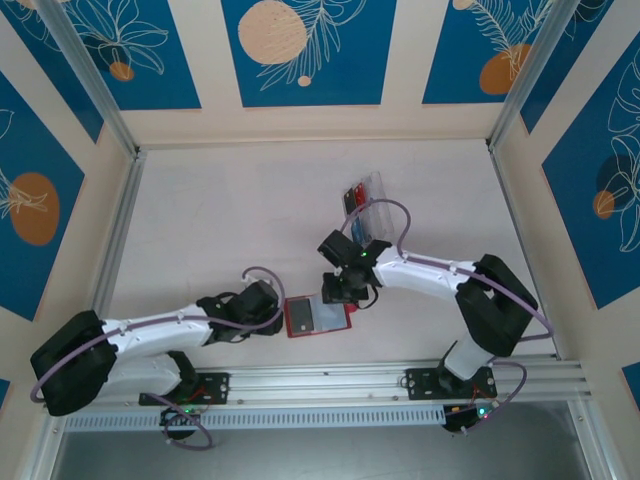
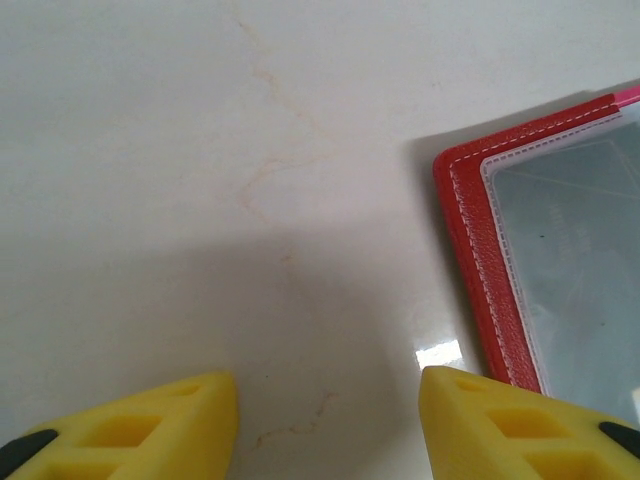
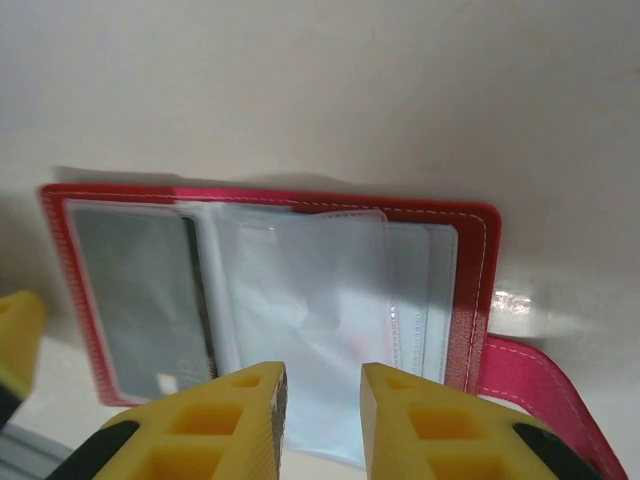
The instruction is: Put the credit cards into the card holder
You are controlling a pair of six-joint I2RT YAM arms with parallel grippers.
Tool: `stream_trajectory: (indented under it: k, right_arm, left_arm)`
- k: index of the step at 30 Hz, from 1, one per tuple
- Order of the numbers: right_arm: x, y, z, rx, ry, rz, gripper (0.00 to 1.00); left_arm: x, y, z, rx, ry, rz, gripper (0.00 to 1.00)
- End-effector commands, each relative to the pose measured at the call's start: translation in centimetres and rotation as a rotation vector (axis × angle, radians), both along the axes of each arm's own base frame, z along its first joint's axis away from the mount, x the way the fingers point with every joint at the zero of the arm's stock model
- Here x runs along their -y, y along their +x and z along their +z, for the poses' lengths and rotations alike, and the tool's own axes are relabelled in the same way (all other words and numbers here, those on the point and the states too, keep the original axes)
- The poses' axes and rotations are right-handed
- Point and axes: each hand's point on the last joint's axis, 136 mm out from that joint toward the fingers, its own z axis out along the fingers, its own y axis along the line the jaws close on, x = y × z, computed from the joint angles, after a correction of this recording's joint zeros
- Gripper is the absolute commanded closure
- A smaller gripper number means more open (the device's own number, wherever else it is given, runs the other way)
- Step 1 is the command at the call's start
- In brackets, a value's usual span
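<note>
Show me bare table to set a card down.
Free: the left-back table, between the left rail and the clear tray; also right of the tray. Crowded: near centre, where left gripper and right gripper meet at the card holder.

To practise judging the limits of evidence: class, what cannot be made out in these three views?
Credit cards in the clear tray: top view, too small to count; a cable crosses them.
Card holder: top view, the right gripper covers its far right corner; left wrist view, the frame edge cuts it off.
Dark sleeve: right wrist view, blurred; whether a card sits inside is unclear.
</note>
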Motion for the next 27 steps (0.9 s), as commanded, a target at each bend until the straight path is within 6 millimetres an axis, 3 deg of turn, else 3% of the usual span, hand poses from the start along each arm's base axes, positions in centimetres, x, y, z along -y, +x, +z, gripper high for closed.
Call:
stream_trajectory:
  k: [1,8,22,27]
  right_arm:
    - [0.4,0.3,-0.9,-0.002,-0.08,-0.007,0.71]
    - [-1.1,-0.3,-2.7,-0.041,-0.075,0.027,0.65]
    - [-6.4,-1.0,0.6,-0.098,0.237,0.112,0.57]
    - [-6.0,-0.7,0.4,-0.08,0.209,0.11,0.57]
  left_arm:
    - [1.2,0.1,-0.3,-0.023,-0.026,-0.04,0.5]
    - [1.7,0.5,-0.8,-0.031,0.011,-0.063,0.52]
    - [3.4,0.1,-3.1,-0.086,0.001,-0.087,0.55]
    - [3.3,0.1,-3.0,-0.085,-0.002,-0.081,0.55]
